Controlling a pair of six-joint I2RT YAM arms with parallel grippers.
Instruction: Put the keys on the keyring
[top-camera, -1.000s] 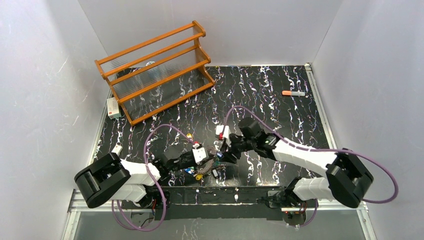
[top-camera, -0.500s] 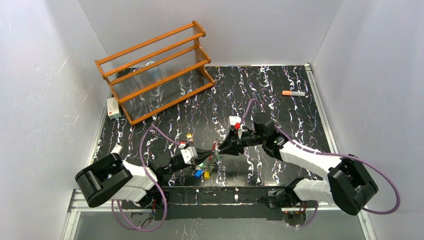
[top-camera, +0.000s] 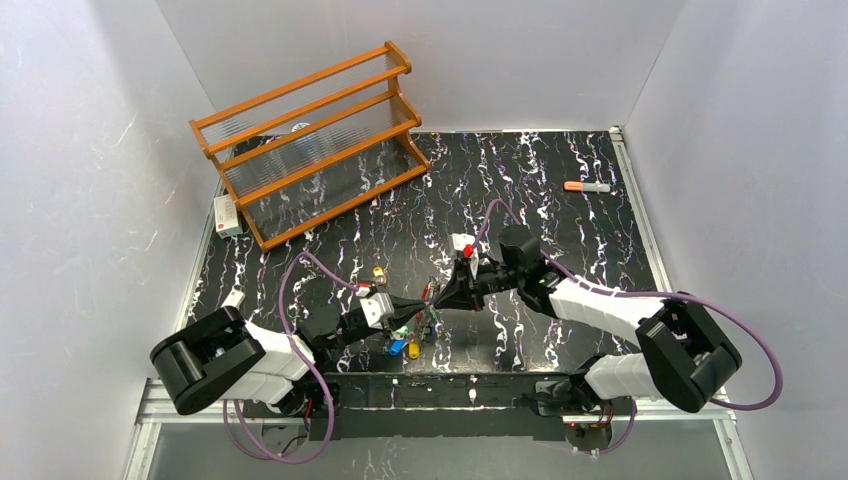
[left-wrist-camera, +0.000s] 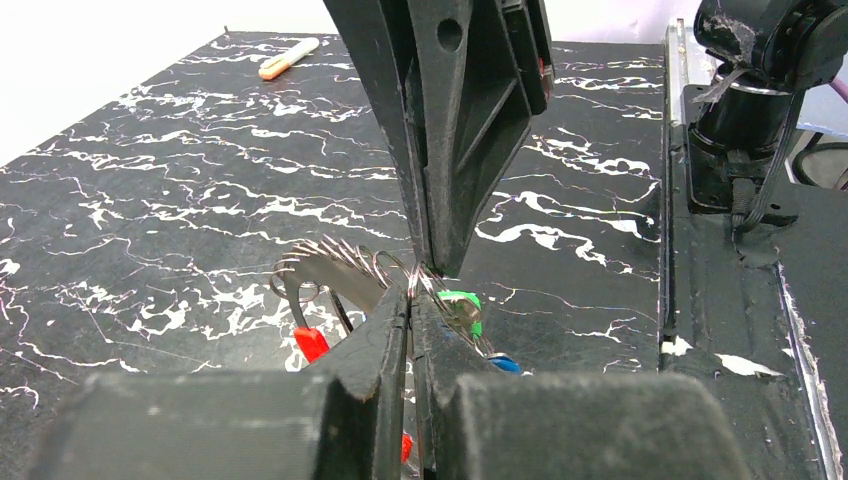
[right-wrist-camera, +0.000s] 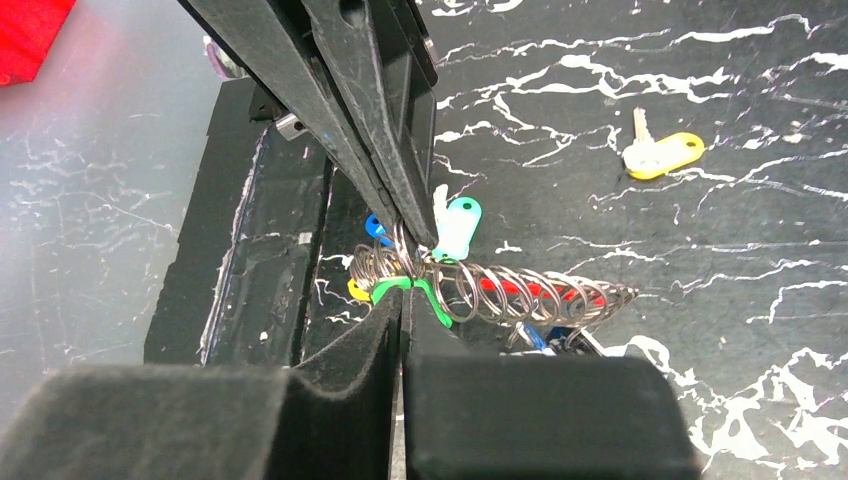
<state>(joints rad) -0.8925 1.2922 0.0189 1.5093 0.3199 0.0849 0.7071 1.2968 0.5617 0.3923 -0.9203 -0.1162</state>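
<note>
The keyring (top-camera: 428, 306) is a stretched coil of thin wire (right-wrist-camera: 520, 290) with a red section, held well above the table between both grippers. My left gripper (left-wrist-camera: 412, 295) is shut on one wire loop of it. My right gripper (right-wrist-camera: 403, 295) meets it tip to tip, jaws closed at the wire loops. Blue (left-wrist-camera: 505, 363), red (left-wrist-camera: 311, 343), teal (right-wrist-camera: 458, 225) and yellow (top-camera: 413, 349) tags hang from the ring. One yellow key (right-wrist-camera: 660, 155) (top-camera: 379, 272) lies loose on the table, left of and beyond the grippers.
A wooden rack (top-camera: 310, 140) stands at the back left, with a small white box (top-camera: 228, 215) beside it. An orange-capped marker (top-camera: 587, 186) lies at the far right. The raised black strip (top-camera: 440, 388) at the near edge is close below the keys.
The right gripper has closed from about half open to nearly shut, at the wire loops. Both grippers lifted the ring away from the near edge; the right one then shifted slightly left.
</note>
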